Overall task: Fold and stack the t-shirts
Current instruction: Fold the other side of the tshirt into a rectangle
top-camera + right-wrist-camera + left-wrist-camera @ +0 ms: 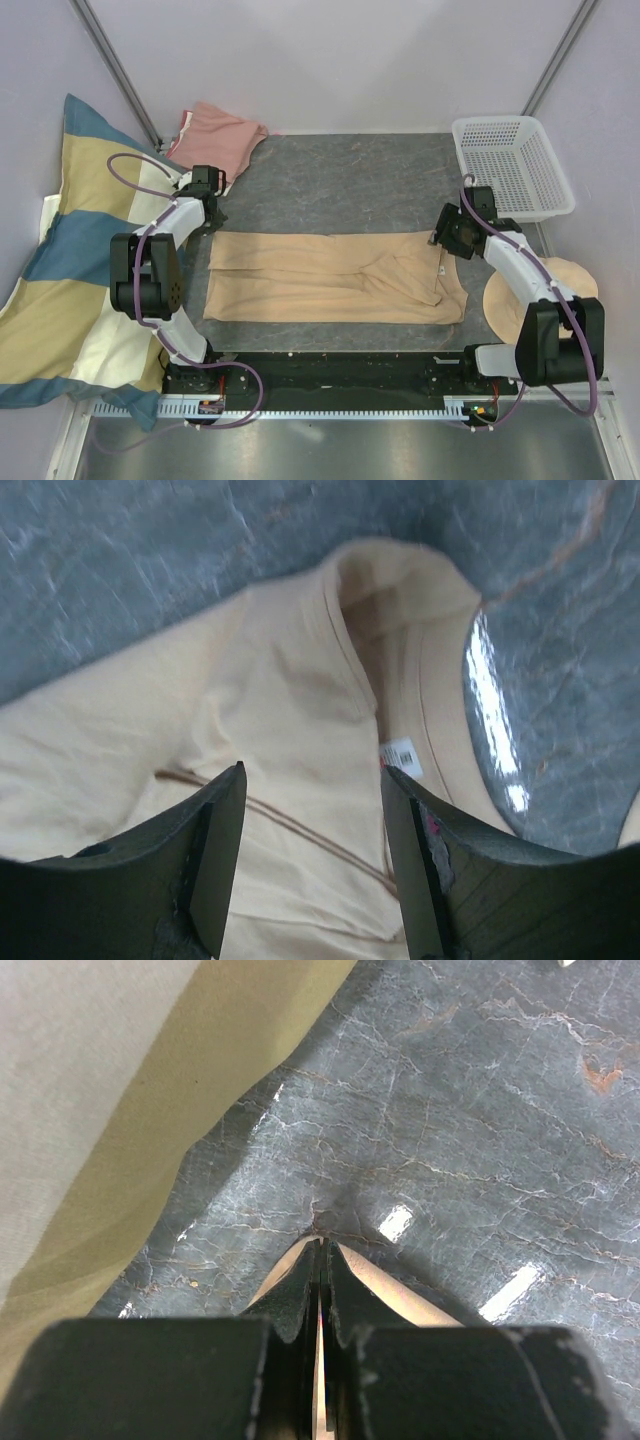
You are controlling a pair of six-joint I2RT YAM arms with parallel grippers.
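The tan t-shirt (330, 280) lies folded into a long flat strip across the middle of the table. At the strip's far left corner, my left gripper (212, 215) is shut, with a thin edge of tan cloth (385, 1285) pinched between its fingers (322, 1245). My right gripper (440, 238) hovers open over the shirt's right end. In the right wrist view its fingers (312, 775) straddle the collar area (280, 680), close to the white neck label (405, 757), with nothing held. The salmon-pink t-shirt (220, 135) lies crumpled at the far left corner.
A big blue, yellow and cream striped pillow (70, 260) leans along the left wall and fills the left of the left wrist view (100, 1090). A white mesh basket (500, 122) stands at the far right. A round beige domed thing (572, 272) sits under the right arm.
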